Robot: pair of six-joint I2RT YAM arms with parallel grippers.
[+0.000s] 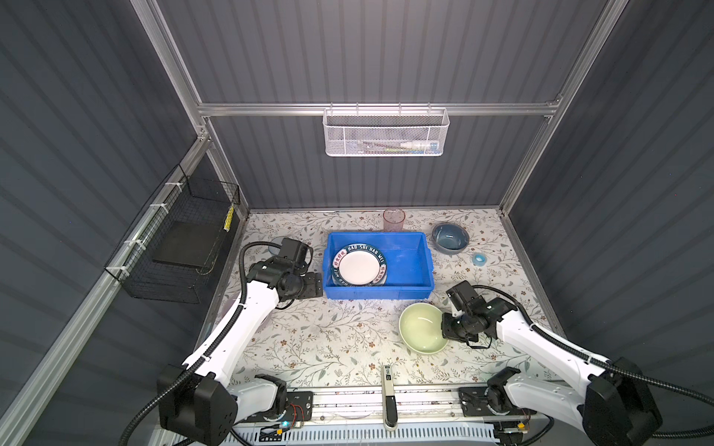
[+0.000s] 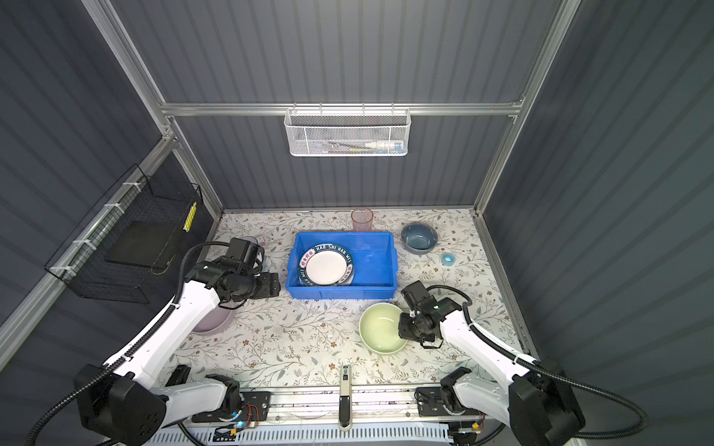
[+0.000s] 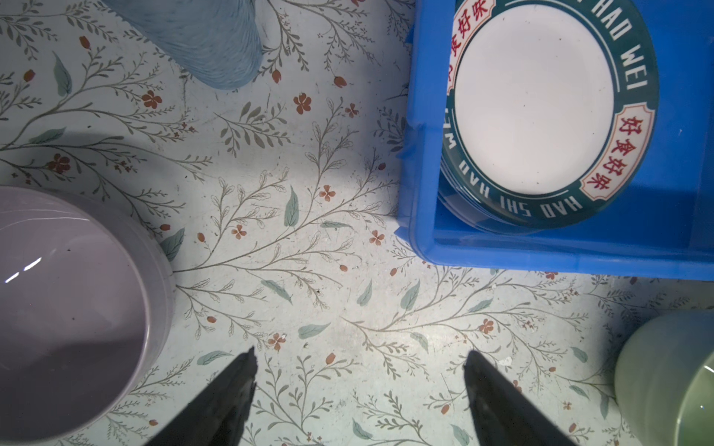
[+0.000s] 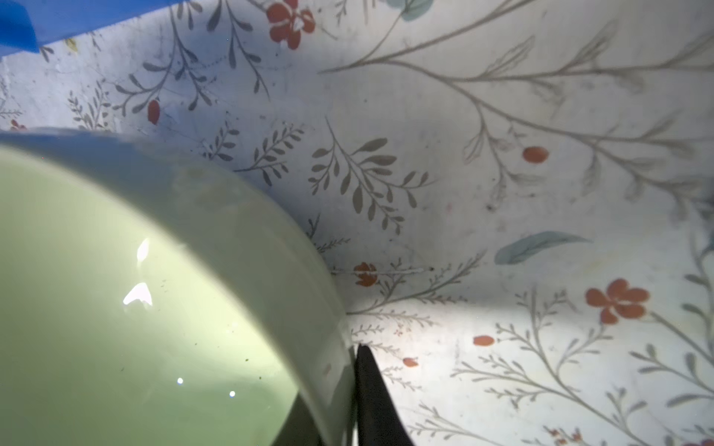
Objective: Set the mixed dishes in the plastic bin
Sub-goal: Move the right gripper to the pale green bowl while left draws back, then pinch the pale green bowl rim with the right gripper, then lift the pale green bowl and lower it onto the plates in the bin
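Green bowl (image 1: 421, 328) rim pinched in my right gripper (image 1: 443, 328), left gripper (image 3: 359, 363) wide and empty, so I want a straight, level lift over the blue bin (image 1: 378, 293) wall.

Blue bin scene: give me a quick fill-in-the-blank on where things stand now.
The lettered plate lies ____ the blue bin. The right gripper clamps the rim of the ____ bowl. The left gripper hangs ____, holding nothing.
Missing: inside; green; open.
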